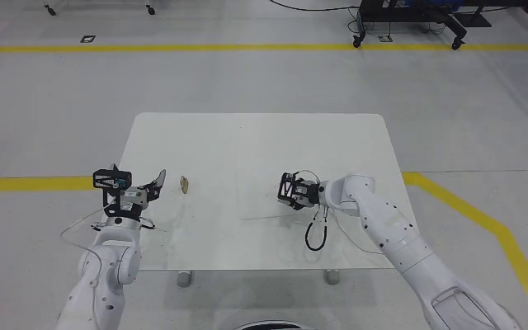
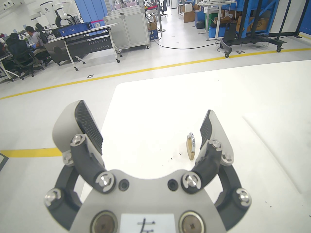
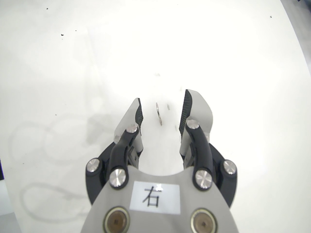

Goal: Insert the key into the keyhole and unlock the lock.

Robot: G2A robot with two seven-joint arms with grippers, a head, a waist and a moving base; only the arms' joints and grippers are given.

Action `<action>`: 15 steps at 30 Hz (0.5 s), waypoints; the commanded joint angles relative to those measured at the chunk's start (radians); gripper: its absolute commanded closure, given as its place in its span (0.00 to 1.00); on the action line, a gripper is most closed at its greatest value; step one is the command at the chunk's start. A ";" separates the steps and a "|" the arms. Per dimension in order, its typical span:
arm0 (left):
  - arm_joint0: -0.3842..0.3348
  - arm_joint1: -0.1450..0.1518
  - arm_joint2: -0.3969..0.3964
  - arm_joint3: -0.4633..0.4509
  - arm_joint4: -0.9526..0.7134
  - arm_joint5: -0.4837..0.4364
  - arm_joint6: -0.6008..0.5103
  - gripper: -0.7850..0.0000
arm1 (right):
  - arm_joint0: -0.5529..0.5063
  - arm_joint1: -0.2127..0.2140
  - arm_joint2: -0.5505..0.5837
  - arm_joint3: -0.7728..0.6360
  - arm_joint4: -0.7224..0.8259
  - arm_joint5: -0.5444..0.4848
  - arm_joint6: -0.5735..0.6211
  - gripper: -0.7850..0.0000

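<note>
One lock, one key, two open sets of fingers over the bench

The left fingers (image 2: 87, 127) are spread wide and grip nothing; the single brass lock (image 2: 190, 146) sits just beside one of them, toward the left side of the bench (image 1: 256, 140), likely so they can steady it. The right fingers (image 3: 187, 110), also apart and empty, straddle the one key (image 3: 159, 113) lying mid-bench, seemingly poised to pinch it.

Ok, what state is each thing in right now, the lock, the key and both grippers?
left gripper: open, empty.
right gripper: open, empty.
lock: on the table, ungripped, no key in it.
key: on the table inside the right gripper's opening, not clamped.
</note>
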 commanded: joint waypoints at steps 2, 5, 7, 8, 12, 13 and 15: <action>0.000 0.000 0.000 0.000 0.000 0.000 0.000 0.00 | 0.001 0.000 -0.008 -0.007 -0.007 -0.007 0.012 0.62; 0.000 0.000 0.000 0.000 0.000 0.000 0.000 0.00 | 0.006 -0.002 -0.019 -0.001 -0.013 -0.003 0.023 0.72; 0.000 0.000 0.000 0.000 0.000 0.000 0.000 0.00 | 0.010 -0.003 -0.025 0.001 -0.012 0.002 0.026 0.75; 0.000 0.000 0.000 0.000 0.000 0.000 0.000 0.00 | 0.011 -0.004 -0.028 0.000 -0.013 0.003 0.025 0.80; 0.000 0.000 0.000 0.000 0.000 0.000 0.000 0.00 | 0.013 -0.004 -0.035 -0.003 -0.030 0.013 0.022 1.00; 0.000 0.000 0.000 0.000 0.000 0.000 0.000 0.00 | 0.012 -0.003 -0.036 -0.006 -0.036 0.015 0.020 1.00; 0.000 0.000 0.000 0.000 0.000 0.000 0.000 0.00 | 0.005 0.000 -0.033 -0.016 -0.049 0.020 0.006 1.00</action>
